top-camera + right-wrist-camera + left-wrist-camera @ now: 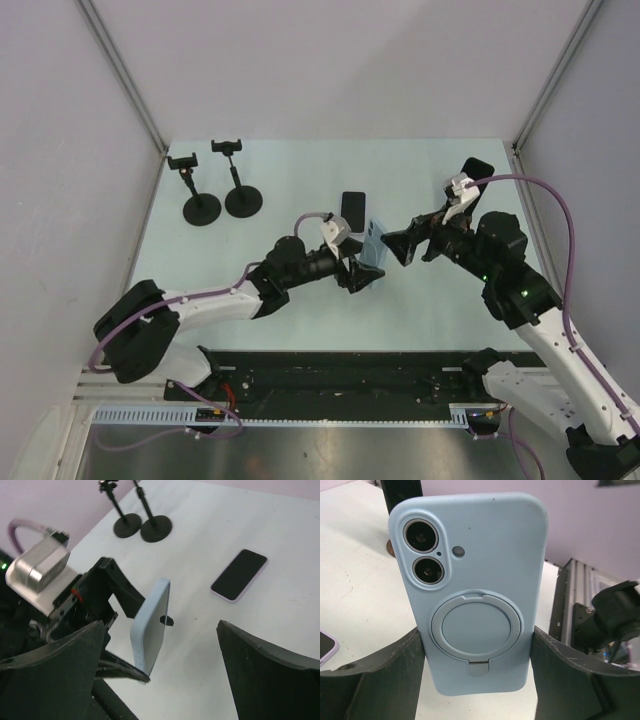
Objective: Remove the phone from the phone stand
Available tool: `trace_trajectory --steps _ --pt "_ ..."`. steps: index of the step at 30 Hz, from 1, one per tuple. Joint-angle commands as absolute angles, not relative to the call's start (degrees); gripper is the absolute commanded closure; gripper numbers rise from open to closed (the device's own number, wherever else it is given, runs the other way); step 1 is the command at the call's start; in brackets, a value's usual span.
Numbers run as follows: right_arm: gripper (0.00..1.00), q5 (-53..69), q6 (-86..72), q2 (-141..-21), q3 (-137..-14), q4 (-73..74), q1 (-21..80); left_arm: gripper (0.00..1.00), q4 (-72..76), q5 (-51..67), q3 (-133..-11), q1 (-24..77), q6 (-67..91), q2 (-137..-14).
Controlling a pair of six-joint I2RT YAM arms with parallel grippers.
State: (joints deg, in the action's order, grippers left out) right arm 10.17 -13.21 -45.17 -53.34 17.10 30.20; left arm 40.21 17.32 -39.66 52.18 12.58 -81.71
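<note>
Our left gripper point(366, 262) clamps the blue phone point(475, 590); at its three o'clock our right gripper point(399, 247) gapes wide, empty; phone stands point(243, 201) sit at ten o'clock.

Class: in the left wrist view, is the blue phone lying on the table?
No, the left pincer holds the blue phone clamped by its side edges.

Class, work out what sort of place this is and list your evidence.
Probably a robotics test cell: plain lilac panel walls enclose a pale tabletop, with two black-and-white robot arms, the left pincer gripping a pale blue cased phone.
</note>
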Motion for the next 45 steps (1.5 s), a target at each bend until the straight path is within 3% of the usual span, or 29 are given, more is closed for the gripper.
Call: trace_trajectory --steps 1,9,17,45 --pt "0.00 29.42 -8.88 -43.07 -55.11 13.63 26.99 1.00 53.43 25.04 -36.75 49.92 21.79 -75.15" --pt "0.00 48.93 -8.17 -43.42 -52.82 6.60 26.02 0.99 58.80 31.72 -32.08 49.04 24.26 -65.49" --pt "0.00 52.73 -8.70 -44.12 -51.24 1.15 28.47 1.00 60.73 34.80 -32.43 49.04 25.31 -62.31" --pt "0.00 46.05 -8.96 -46.49 -48.96 -5.54 37.26 0.99 62.40 38.85 -35.42 51.24 26.46 -62.76"
